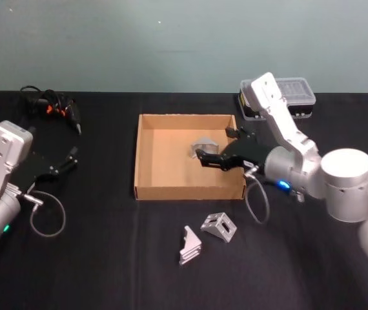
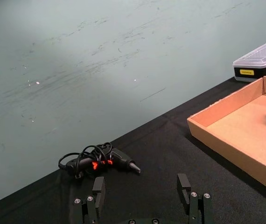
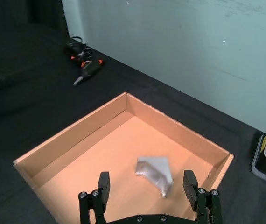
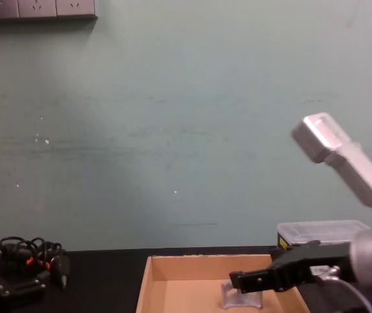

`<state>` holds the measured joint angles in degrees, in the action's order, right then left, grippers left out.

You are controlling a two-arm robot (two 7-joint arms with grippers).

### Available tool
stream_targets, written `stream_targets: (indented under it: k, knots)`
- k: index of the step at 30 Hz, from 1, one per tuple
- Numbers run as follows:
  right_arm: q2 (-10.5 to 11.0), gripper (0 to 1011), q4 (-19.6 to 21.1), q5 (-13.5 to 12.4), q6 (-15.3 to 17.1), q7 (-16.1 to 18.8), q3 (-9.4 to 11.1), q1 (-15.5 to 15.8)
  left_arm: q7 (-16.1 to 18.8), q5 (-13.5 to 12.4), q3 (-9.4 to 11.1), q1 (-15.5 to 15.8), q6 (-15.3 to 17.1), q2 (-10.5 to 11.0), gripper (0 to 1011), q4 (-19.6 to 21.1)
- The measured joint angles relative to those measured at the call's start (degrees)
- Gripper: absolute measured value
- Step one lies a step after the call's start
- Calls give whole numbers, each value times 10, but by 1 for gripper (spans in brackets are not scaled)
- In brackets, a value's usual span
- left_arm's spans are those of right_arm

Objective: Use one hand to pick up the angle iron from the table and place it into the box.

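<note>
Head view, with the box (image 1: 168,169) taken as the middle of your clock: the right gripper (image 1: 214,144) reaches in over the box's 3 o'clock wall and hangs above the right half of its floor. Its fingers are spread wide and hold nothing. One angle iron (image 1: 203,144) lies on the cardboard floor inside the box, toward 2 o'clock from the box's centre, right at the gripper's fingertips.

In the right wrist view you look down past the right gripper (image 3: 146,183) with its two fingers (image 3: 104,185) well apart. The angle iron (image 3: 154,172) rests flat on the floor of the box (image 3: 72,140) in the gap beneath them. You cannot tell from that view whether either finger touches it.

The chest view shows the right gripper (image 4: 254,280) just above the angle iron (image 4: 241,297), which sits on the floor of the box (image 4: 173,287).

On the table (image 1: 93,271), a second angle iron (image 1: 219,227) lies at 5 o'clock of the box, outside its front wall. A third angle iron (image 1: 189,245) lies just beside it, at 6 o'clock.

Your left gripper (image 1: 69,161) is parked at 9 o'clock, well apart from the box, with its fingers open and empty. The left wrist view shows the left gripper (image 2: 142,186) the same way.

The black cable bundle (image 1: 51,106) sits at 10 o'clock, and the plastic case (image 1: 287,97) at 2 o'clock.
</note>
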<state>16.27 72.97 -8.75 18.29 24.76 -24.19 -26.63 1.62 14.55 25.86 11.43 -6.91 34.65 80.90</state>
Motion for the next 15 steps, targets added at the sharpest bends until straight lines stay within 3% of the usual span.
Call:
stream_targets:
  k: [9,11,15]
  knots:
    - [62,1000,138,-36,66,14,17,82,0,0,0,0,0,0,1011,0]
    - [85,1000,185,-49,92,15,25,116,0,0,0,0,0,0,1011,0]
    - [104,1000,226,-61,115,13,33,146,0,0,0,0,0,0,1011,0]
